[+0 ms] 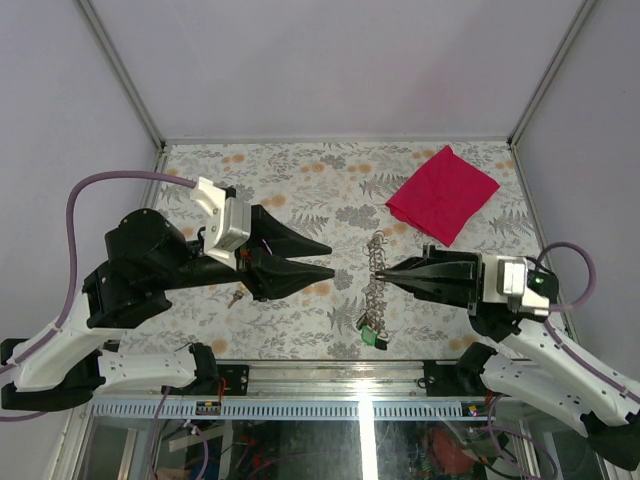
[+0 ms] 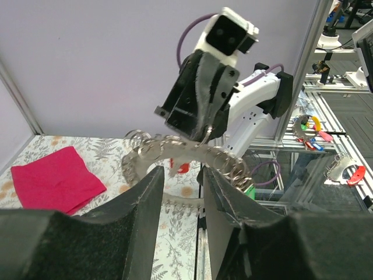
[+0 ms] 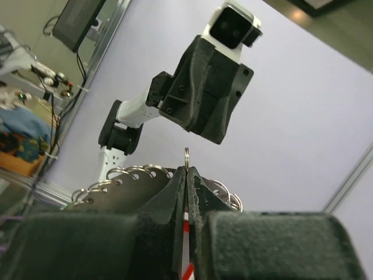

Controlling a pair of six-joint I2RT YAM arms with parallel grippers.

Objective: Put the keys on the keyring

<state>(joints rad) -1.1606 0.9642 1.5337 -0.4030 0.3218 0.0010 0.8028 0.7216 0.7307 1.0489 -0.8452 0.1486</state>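
Observation:
A curved metal strip point(image 1: 376, 280) strung with several split rings is held up in the air by my right gripper. My right gripper point(image 1: 392, 268) is shut on one keyring point(image 3: 186, 155), which stands on edge above the closed fingertips. Something red point(image 3: 187, 273) shows low between those jaws; I cannot tell what it is. My left gripper point(image 1: 332, 258) faces it from the left, open and holding nothing, a short way from the strip. Past the left fingertips a red-headed key point(image 2: 183, 167) shows beside the strip point(image 2: 175, 149). A small brass-coloured key point(image 1: 235, 297) lies on the table under the left arm.
A red cloth point(image 1: 443, 193) lies at the back right, also showing at the left of the left wrist view point(image 2: 55, 178). A small green tag point(image 1: 370, 336) sits at the strip's near end. Frame posts stand at the back corners.

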